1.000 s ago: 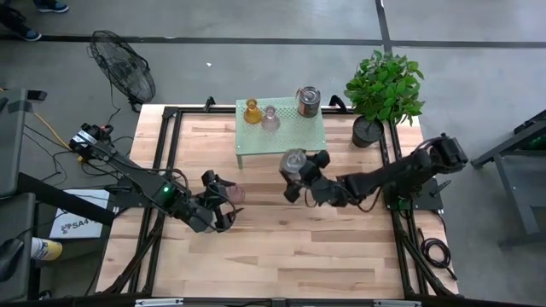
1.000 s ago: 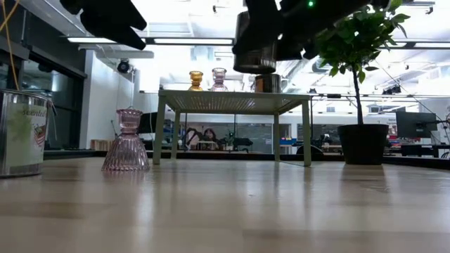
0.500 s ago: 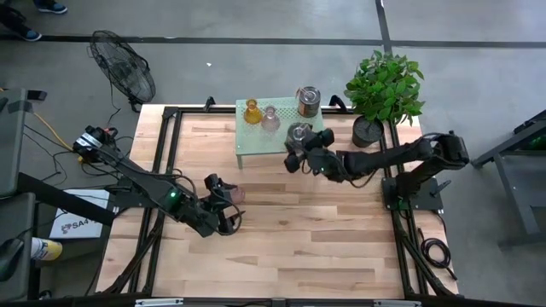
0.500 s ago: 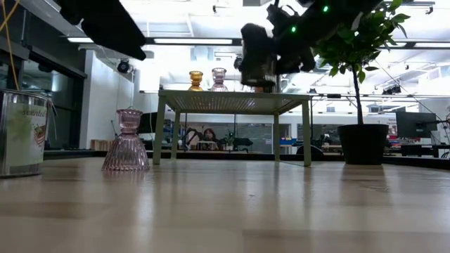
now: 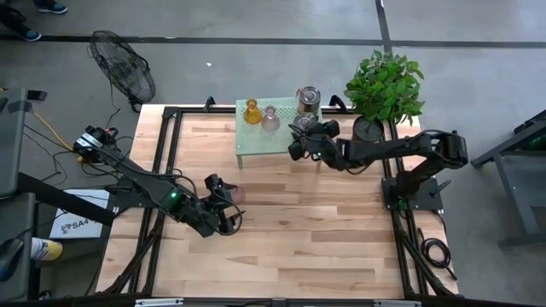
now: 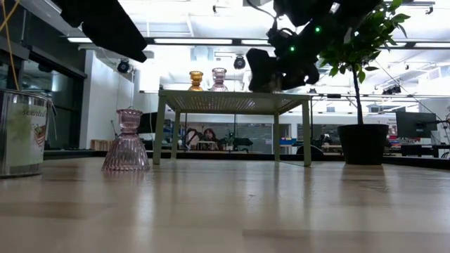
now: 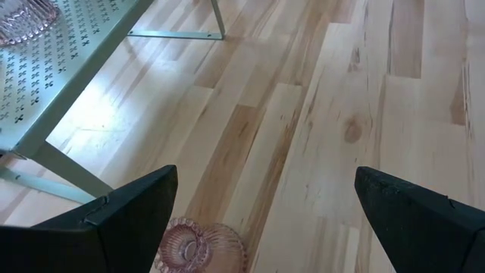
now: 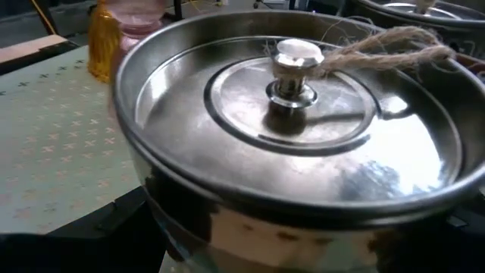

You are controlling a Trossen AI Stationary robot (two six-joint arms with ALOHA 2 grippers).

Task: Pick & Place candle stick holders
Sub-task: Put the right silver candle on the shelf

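From above: right gripper (image 5: 299, 141) out over the pale green perforated metal stand (image 5: 256, 138), clamped wide on a squat silvery metal holder (image 5: 301, 127) and carrying it above the stand's near right part. Already on the stand: an amber-orange glass holder (image 5: 252, 111), a pale pink glass holder (image 5: 270, 118), a second silvery metal cylinder (image 5: 307, 97). Left gripper (image 5: 226, 205) well above the wood, spread wide and empty, just beside a ribbed pink glass holder (image 5: 236, 194) standing on the table.

From table height: carried cylinder (image 6: 259, 70) at about the level of the stand top (image 6: 232, 102) – whether touching or just clear, cannot tell. Ribbed pink holder (image 6: 126, 141) upright on the boards, a further silvery tin (image 6: 21, 132) at the far left edge.

From the left wrist: two dark fingers (image 7: 129, 221) wide apart, ribbed pink holder (image 7: 201, 247) low between them but not enclosed.

From the right wrist: silvery holder (image 8: 295, 129) filling the frame, twine across its centre knob, perforated top (image 8: 53, 136) beneath, amber holder (image 8: 102, 38) beyond.

To finish the placing well: lower straight and level, keep clear of the glass pieces and the other cylinder, let go only once the base sits flat – perforated sheet likely a little springy, so no dropping.

Surface and room: pale jointed wooden tabletop (image 5: 299, 247) in a black frame, dark pot with a leafy green plant (image 5: 367, 130) at the far right corner, black floor fan (image 5: 124, 64) on grey floor, bright ceiling strip lights and people seated far behind (image 6: 200, 135).
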